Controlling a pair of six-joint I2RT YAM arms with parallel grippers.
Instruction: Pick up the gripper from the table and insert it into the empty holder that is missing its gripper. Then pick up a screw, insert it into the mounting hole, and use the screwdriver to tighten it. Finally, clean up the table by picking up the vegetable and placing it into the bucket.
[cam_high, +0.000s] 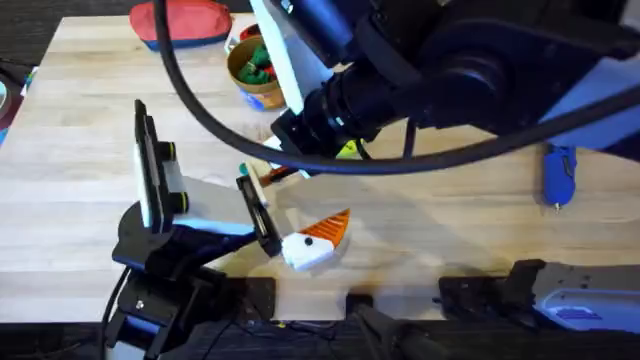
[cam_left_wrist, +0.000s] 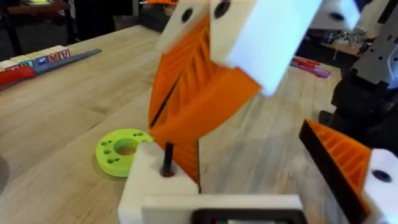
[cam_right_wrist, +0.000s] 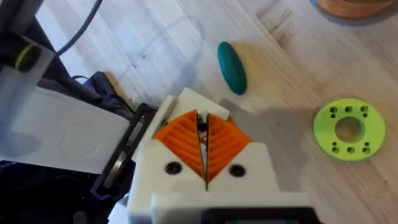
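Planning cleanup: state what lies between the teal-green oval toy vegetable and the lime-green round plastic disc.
Right wrist view: bare wooden table between vegetable and disc.

A pale wood-grain table (cam_high: 90, 150) stands on dark floor, with cluttered benches (cam_left_wrist: 339, 43) behind.

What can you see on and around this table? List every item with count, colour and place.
table: one, light wood, beneath everything
bucket: one, yellowish, holding colourful toy pieces, far side
red object: one, red with blue rim, far edge
screwdriver: one, bright blue, right side
disc: one, lime green, flat on table
vegetable: one, teal, on table, apart from disc
holder: one, white, fitted with an orange-padded finger, on left gripper
left gripper: one, white, two orange pads, open
right gripper: one, white with orange pads, shut, beside holder
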